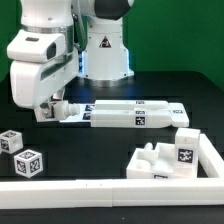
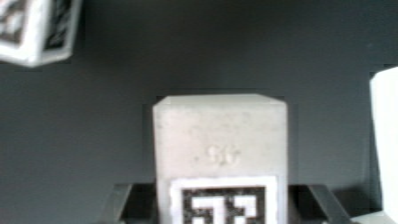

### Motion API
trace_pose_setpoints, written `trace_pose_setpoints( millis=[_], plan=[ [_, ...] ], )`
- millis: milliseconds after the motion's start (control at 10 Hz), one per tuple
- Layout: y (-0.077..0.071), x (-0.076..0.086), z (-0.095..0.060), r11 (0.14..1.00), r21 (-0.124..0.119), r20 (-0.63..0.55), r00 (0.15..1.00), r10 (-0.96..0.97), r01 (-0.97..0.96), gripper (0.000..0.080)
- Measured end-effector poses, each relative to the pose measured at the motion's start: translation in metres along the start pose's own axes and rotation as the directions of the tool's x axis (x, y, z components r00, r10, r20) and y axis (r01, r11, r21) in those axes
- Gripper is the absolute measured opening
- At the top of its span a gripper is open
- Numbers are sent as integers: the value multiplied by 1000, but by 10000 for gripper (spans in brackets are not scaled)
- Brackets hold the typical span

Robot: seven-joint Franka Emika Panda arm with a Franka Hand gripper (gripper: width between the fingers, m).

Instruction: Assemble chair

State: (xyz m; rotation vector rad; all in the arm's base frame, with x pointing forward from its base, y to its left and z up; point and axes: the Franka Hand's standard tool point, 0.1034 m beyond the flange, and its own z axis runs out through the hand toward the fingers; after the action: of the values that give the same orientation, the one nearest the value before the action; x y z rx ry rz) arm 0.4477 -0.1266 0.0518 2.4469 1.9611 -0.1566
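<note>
My gripper (image 1: 52, 110) is low over the table at the exterior view's left, shut on a white pegged chair block (image 1: 68, 110). In the wrist view that block (image 2: 217, 140) stands between my dark fingers (image 2: 135, 203), and its tag (image 2: 222, 207) sits right at the gripper (image 2: 222, 212). I cannot tell whether the block rests on the table. Long white chair slabs (image 1: 125, 119) lie just to the exterior view's right of it. Two small tagged cubes (image 1: 28, 161) sit at the front left; one cube (image 2: 36, 30) shows in the wrist view. More chair pieces (image 1: 172, 157) are grouped at the front right.
A white border rail (image 1: 90, 191) runs along the table's front and turns up at the right (image 1: 210, 150), around the grouped pieces. Dark table lies behind the slabs. The robot base (image 1: 105, 50) stands at the back. A white piece (image 2: 382, 130) shows at the wrist view's edge.
</note>
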Motion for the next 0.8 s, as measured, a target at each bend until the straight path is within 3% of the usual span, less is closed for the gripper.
trace_pose_setpoints(
  millis=[200,400,800],
  plan=[
    [-4,3,5,974,10,-2,974,-225,225,281],
    [-3,32,8,903,21,-11,903,-430,430,281],
    [-5,20,11,759,43,4,760,-650,649,281]
  ],
)
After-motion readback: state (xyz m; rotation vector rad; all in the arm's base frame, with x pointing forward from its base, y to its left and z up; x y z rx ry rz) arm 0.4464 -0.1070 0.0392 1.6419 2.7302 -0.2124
